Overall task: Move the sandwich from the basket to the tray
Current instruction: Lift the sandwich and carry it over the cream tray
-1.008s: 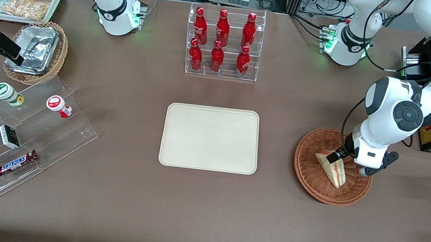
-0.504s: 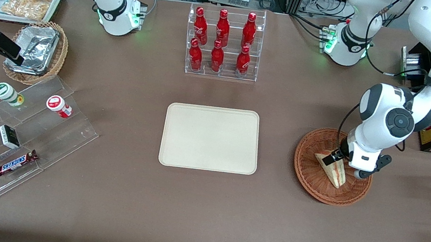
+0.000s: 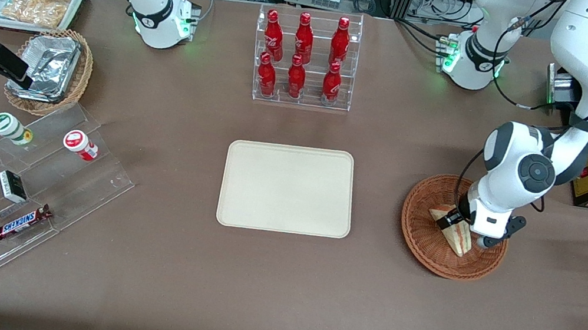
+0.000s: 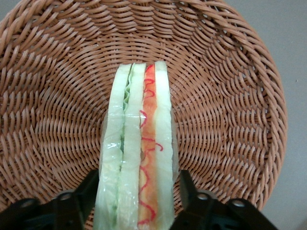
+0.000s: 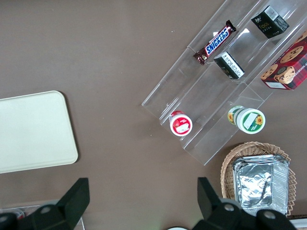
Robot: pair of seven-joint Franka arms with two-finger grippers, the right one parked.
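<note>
Sandwich (image 4: 136, 158) lies in the basket (image 4: 225, 120), standing on its edge with the filling layers facing up, so the bread faces are free to be pinched. Gripper (image 4: 139, 191) is low in the basket, fingers (image 4: 88, 189) spread to either side of the wedge's wide end, close against the bread but seemingly not squeezing yet. Arm bends down steeply over the basket (image 3: 437, 255), wrist nearly vertical. Tray (image 3: 288, 188), well apart from the basket toward the parked arm's end, awaits the sandwich (image 3: 458, 235).
</note>
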